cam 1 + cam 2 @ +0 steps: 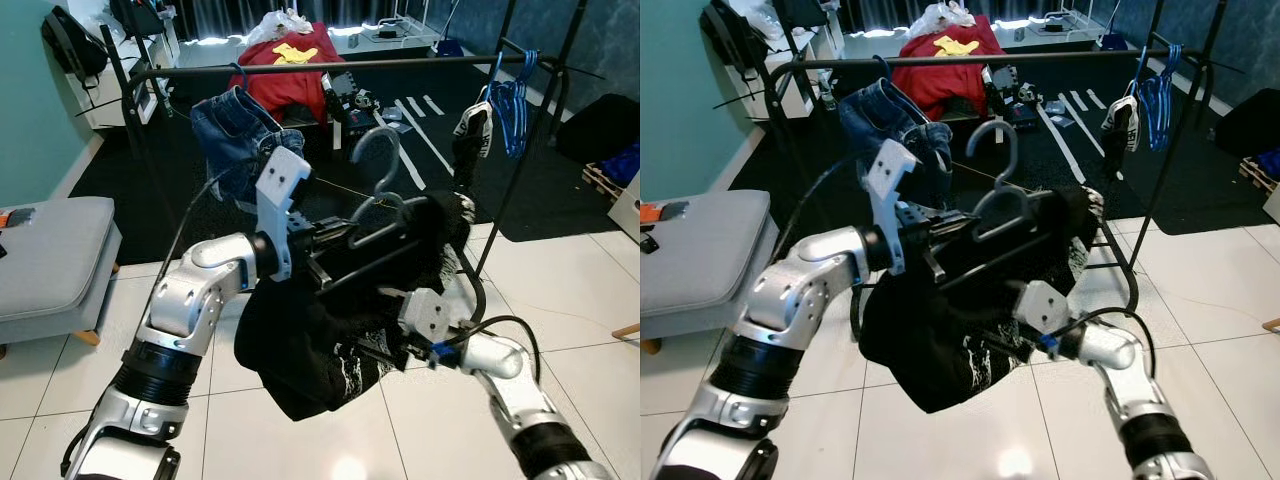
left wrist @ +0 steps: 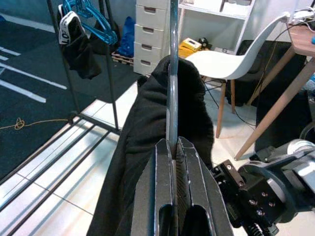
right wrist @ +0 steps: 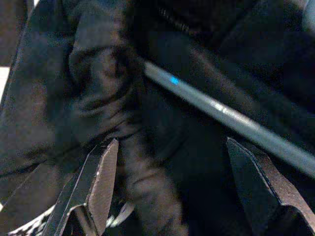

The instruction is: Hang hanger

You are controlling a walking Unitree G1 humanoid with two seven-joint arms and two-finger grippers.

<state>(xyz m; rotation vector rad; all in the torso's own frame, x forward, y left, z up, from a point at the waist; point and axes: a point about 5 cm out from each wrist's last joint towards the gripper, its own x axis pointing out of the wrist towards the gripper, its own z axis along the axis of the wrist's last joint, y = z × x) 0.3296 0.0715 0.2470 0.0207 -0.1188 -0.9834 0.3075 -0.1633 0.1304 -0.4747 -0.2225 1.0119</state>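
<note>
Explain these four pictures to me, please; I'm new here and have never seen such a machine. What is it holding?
It is a walking robot with two silver arms. The two wide pictures come from cameras on its head; the two close ones from its wrists. The left gripper is shut on a grey hanger carrying a black garment. The right gripper is open, its fingers either side of the cloth. Ahead stands a black clothes rail with jeans and blue hangers hanging on it.
</note>
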